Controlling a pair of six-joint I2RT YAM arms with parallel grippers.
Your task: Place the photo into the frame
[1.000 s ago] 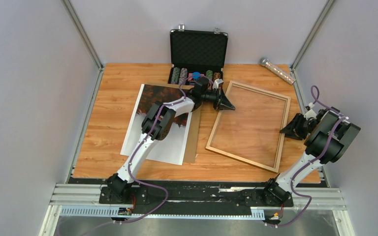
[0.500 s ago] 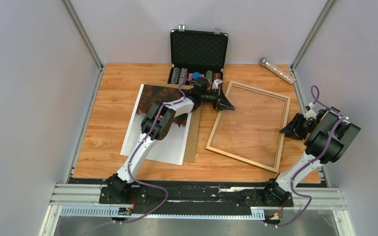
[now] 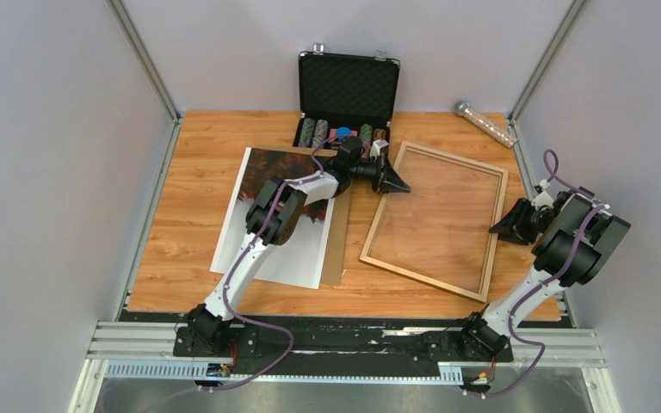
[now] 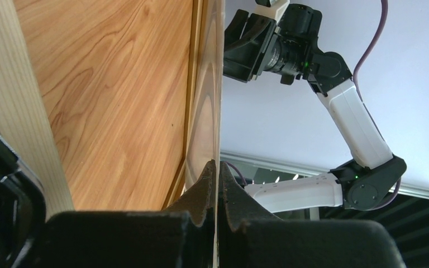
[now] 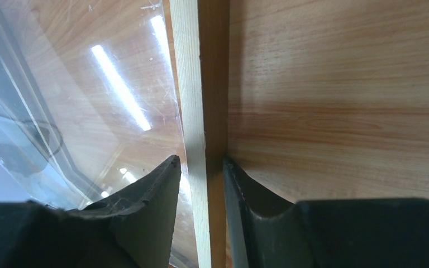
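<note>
The frame point(image 3: 456, 159), thin light-brown wood, lies tilted on the table right of centre. My left gripper point(image 3: 398, 183) is at its upper left corner, shut on the edge of the clear pane point(image 4: 209, 84), which runs as a thin sheet between the jaws point(image 4: 217, 164). My right gripper point(image 3: 503, 227) straddles the frame's right rail point(image 5: 192, 84) and is shut on it point(image 5: 199, 159), one finger over the pane point(image 5: 61, 111), the other on the table side. The photo point(image 3: 297, 254), red-orange trees fading to white, lies flat to the left, partly under my left arm.
A brown backing panel point(image 3: 341, 245) sticks out from under the photo's right edge. An open black case point(image 3: 347, 86) with poker chips stands at the back. A glittery tube point(image 3: 484, 123) lies at the back right. Grey walls close in both sides.
</note>
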